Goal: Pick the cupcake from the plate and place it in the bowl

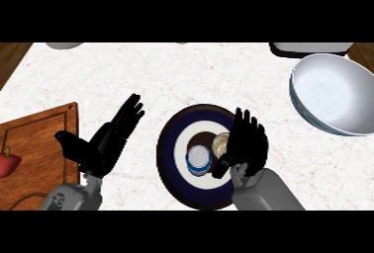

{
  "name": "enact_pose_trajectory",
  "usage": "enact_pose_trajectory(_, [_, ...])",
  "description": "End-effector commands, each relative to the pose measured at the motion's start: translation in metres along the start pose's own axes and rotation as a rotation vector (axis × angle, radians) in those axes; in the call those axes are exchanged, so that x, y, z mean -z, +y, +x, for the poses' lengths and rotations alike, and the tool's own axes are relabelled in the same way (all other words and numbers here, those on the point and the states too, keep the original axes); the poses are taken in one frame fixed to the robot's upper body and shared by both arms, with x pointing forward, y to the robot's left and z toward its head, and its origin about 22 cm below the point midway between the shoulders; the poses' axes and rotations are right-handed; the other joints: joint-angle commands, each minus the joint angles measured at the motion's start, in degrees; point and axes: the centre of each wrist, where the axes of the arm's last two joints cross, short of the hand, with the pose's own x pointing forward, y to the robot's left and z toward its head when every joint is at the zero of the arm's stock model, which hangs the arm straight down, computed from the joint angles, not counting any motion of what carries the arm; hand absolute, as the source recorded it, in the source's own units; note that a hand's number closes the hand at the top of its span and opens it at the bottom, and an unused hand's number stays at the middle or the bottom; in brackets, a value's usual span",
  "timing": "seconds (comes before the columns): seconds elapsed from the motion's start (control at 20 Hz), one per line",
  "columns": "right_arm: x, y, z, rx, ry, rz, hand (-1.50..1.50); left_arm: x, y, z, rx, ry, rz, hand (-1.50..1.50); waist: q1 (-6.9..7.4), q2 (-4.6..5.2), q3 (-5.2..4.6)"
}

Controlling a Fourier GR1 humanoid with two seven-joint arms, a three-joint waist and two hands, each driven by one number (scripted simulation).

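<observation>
The cupcake (pixel 206 154) lies on its side on a dark plate (pixel 177 127) with white and navy rings, its blue wrapper toward the left and pale frosting toward the right. My right hand (pixel 246 143) hovers over the plate's right half, fingers extended, thumb next to the cupcake, covering part of the frosting. It does not hold the cupcake. The white bowl (pixel 333 93) sits at the right, tilted toward me and empty. My left hand (pixel 110 138) rests open left of the plate, fingers pointing up.
A wooden cutting board (pixel 36 148) lies at the left with a red bell pepper at its edge. A white dish (pixel 64 45) shows at the top left and a dark-rimmed white object (pixel 310 48) at the top right. Marble counter lies between plate and bowl.
</observation>
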Motion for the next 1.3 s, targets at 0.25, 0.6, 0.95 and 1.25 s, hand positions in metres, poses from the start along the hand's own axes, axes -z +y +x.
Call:
enact_pose_trajectory(0.25, [-0.003, 0.01, 0.016, -0.063, 0.204, 0.022, -1.5, -0.01, 0.005, -0.012, 0.008, 0.004, 0.009, 0.0, -0.4, -0.2, 0.03])
enact_pose_trajectory(0.6, [0.003, 0.021, 0.015, -0.078, 0.229, 0.015, -1.5, 0.002, 0.004, -0.005, -0.005, -0.004, 0.029, 0.0, -0.78, -0.08, 0.06])
enact_pose_trajectory(0.95, [0.014, 0.022, 0.012, -0.061, 0.246, -0.019, -1.5, 0.001, 0.008, 0.012, 0.006, -0.007, 0.013, 0.0, -0.77, -0.19, 0.09])
enact_pose_trajectory(1.25, [0.022, 0.035, 0.013, -0.041, 0.257, -0.003, -1.5, -0.017, 0.015, -0.001, 0.011, -0.008, -0.005, 0.0, 0.0, -0.09, 0.09])
